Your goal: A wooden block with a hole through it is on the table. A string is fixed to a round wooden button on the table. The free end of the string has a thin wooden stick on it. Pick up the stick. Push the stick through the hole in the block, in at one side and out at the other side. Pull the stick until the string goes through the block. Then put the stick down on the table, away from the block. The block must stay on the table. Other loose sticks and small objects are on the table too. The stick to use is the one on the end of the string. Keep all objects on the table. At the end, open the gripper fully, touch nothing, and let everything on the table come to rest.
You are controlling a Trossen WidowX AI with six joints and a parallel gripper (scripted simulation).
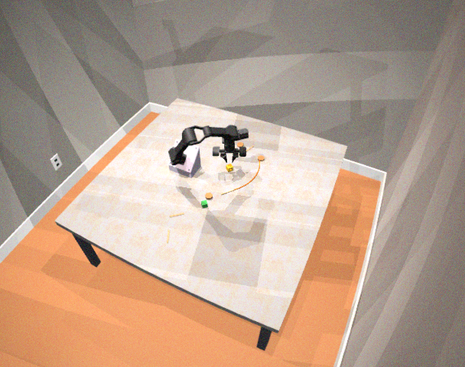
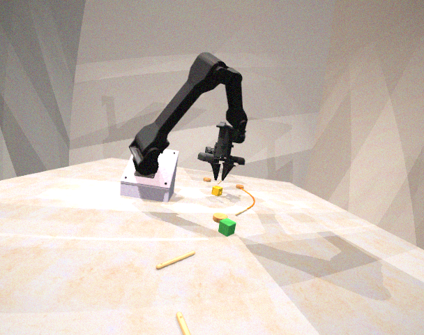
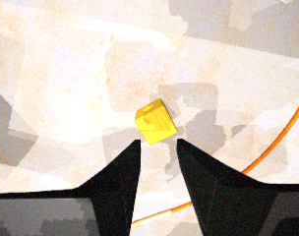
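Observation:
The yellow wooden block point(image 1: 229, 167) point(image 2: 216, 190) point(image 3: 155, 122) sits on the table in front of the arm's base. My gripper point(image 1: 229, 160) point(image 2: 220, 179) point(image 3: 158, 144) hangs a little above it, pointing down. Its fingers are drawn close with a narrow gap and nothing between them. An orange string point(image 1: 253, 177) point(image 2: 251, 199) point(image 3: 282, 135) curves from a round wooden button point(image 1: 261, 157) point(image 2: 239, 186) to a thin pale stick point(image 1: 226, 193) point(image 2: 240, 212) point(image 3: 151, 217). The stick lies flat on the table, beside the block and below my fingers in the wrist view.
A green cube point(image 1: 203, 203) point(image 2: 226, 227) and a loose button point(image 1: 208, 195) point(image 2: 220, 217) lie nearer the front. Another button point(image 1: 239, 144) point(image 2: 206, 179) lies behind the gripper. Two loose sticks point(image 1: 177, 215) point(image 2: 175, 259) point(image 1: 167, 235) point(image 2: 183, 323) lie far forward. The arm's base point(image 1: 185, 161) point(image 2: 149, 180) stands to the left.

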